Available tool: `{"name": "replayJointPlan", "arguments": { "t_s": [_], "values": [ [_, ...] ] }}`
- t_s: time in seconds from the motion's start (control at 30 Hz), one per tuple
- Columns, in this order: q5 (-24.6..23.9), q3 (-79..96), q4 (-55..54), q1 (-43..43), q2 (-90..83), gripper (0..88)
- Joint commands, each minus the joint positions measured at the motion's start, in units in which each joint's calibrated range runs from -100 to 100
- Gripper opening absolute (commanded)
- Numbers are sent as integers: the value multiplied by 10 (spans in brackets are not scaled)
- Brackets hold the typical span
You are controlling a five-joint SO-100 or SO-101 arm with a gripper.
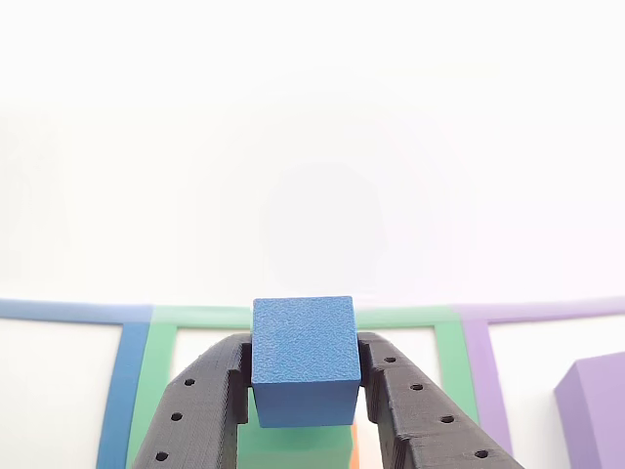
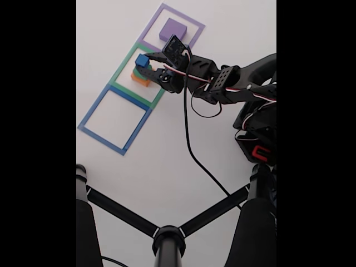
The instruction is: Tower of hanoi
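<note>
— Where's the little one now?

— The blue cube (image 1: 304, 360) is pinched in the claw (image 1: 305, 376), one black finger (image 1: 210, 410) flat on each side face. From the fixed view it hangs over the green tape square (image 2: 123, 72), just above the green block (image 2: 146, 71) and the orange block (image 2: 140, 79) stacked there. I can't tell whether its underside is touching the green block or a hair clear of it.

— And the big purple one?

— The purple block (image 2: 172, 29) sits alone on the desk (image 2: 167, 156) inside the purple tape square (image 2: 189, 21). The blue tape square (image 2: 89, 119) at the other end has nothing in it.

— Think the cube will slip?

— I doubt it. It looks like matte, grainy printed plastic: light, stiff, nothing to crush. The flat parallel sides suit those flat fingers well. The hold sits around the lower half of the cube, which seems fine for something so small.

— And the others?

— Same material by the look of it, only wider and flatter. I'd take them across two opposite side faces too, low and centred, with the claw opened wider; the purple block would likely need nearly its full spread.
</note>
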Motion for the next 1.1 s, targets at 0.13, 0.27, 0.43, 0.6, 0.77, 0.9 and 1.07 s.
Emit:
{"name": "replayJointPlan", "arguments": {
  "t_s": [0.13, 0.27, 0.43, 0.6, 0.77, 0.9, 1.07],
  "values": [
    [4, 0, -52, -1, 25, 54],
    [4, 0, -63, 0, 38, 101],
    [4, 2, -72, 2, 46, 162],
    [4, 3, -79, 5, 39, 198],
    [4, 0, -39, 11, -19, 233],
    [4, -38, 119, 23, -116, 229],
    [4, -184, 473, 42, -248, 172]
  ]
}}
